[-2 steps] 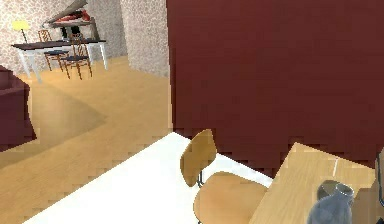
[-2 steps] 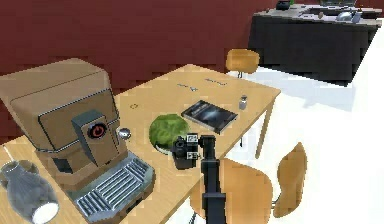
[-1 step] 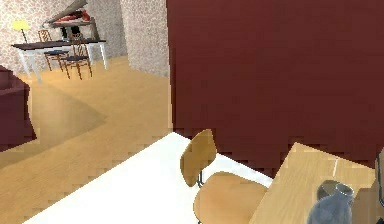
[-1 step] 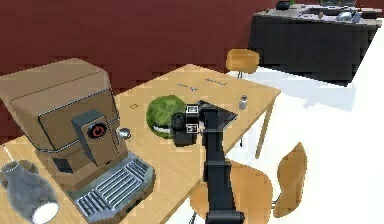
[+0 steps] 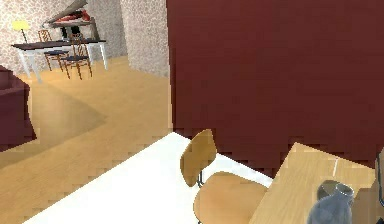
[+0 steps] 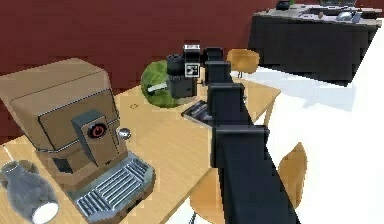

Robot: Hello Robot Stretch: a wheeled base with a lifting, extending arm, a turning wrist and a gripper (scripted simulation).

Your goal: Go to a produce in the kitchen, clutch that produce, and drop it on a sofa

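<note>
While I watch the forward view, a dark red wall (image 5: 270, 70) takes up most of the upper right. Below it a wooden chair (image 5: 213, 172) stands on white floor (image 5: 120, 190), just beside the corner of a wooden table (image 5: 305, 185). A grey-blue glassy object (image 5: 337, 200) sits at the table's near end; I cannot tell what it is. Wood flooring (image 5: 90, 115) runs off to the upper left, where a small dining table with chairs (image 5: 58, 47) stands far back. A dark red sofa-like seat (image 5: 12, 105) shows at the left edge.

In the arm side view, the arm (image 6: 240, 150) reaches out over the same wooden table. A brown coffee machine (image 6: 75, 120) stands at the left, with a grey lumpy object (image 6: 22, 182) before it. The green round produce (image 6: 152, 75) lies on the far part of the table against the red wall. The gripper (image 6: 170, 88) is right at it, and I cannot tell whether they touch. I cannot tell how the fingers stand, nor whether the gripper holds anything. A dark flat item (image 6: 197, 110) lies beside the arm. One wooden chair stands beyond the table, another near the lower right. A dark counter (image 6: 310, 45) stands at the upper right.
</note>
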